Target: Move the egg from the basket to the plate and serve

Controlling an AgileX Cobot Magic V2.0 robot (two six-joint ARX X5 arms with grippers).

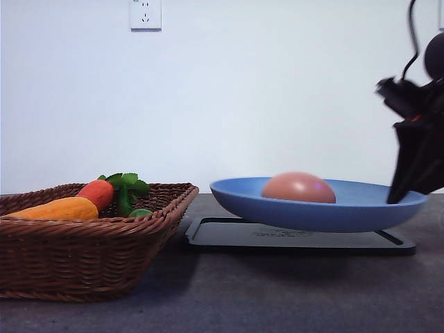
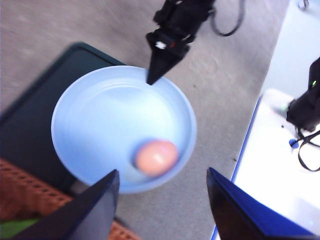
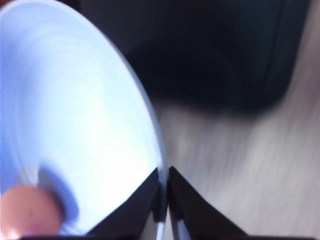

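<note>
The right tool (image 3: 164, 200) is pinching the rim of the light-blue plate (image 1: 347, 208) between nearly closed fingers and is carrying it clear above the black tray (image 1: 298, 239), evidently so the egg (image 1: 298, 187), lying inside the plate, can be served. The left tool (image 2: 162, 205) is hanging above the plate with its fingers spread wide and gripping nothing, apparently done with the transfer. The wicker basket (image 1: 83, 257), holding a carrot toy (image 1: 97, 193), is standing beside the tray on a dark grey surface (image 1: 277, 298) before a plain white wall (image 1: 277, 90) with a socket (image 1: 146, 14).
</note>
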